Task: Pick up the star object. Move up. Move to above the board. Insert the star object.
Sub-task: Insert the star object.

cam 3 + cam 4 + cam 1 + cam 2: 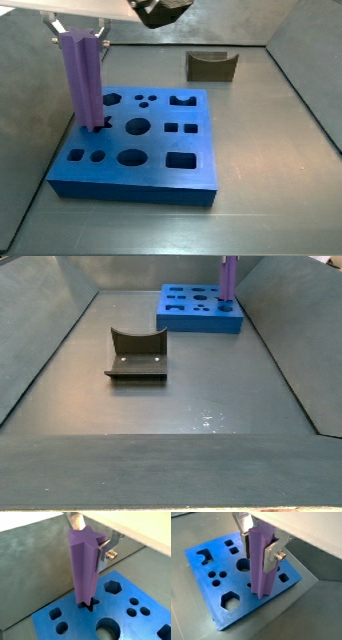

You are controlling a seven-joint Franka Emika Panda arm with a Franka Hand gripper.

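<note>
Standing upright, the tall light-purple star-profile prism (85, 567) is shown pinched near its top between the flat silver finger plates (273, 554) of the parallel-jaw gripper (260, 542) — the jaws are pressed against its ridged sides. Its lower end is seen just above a dark star-shaped hole (87, 605) close to one edge of the big flat blue rectangular board (134, 170). In one side view the prism (84, 80) hangs straight over the board's edge (229, 278), with the gripper directly above it.

No brand, label or writing can be read on any surface.

The prism appears matt and smooth, with sharp lengthwise ridges. The board is a thick, slightly glossy slab pierced by round, square and hexagonal holes (232, 602). A dark L-shaped fixture (136, 354) stands on the grey floor (187, 406), well apart from the board.
</note>
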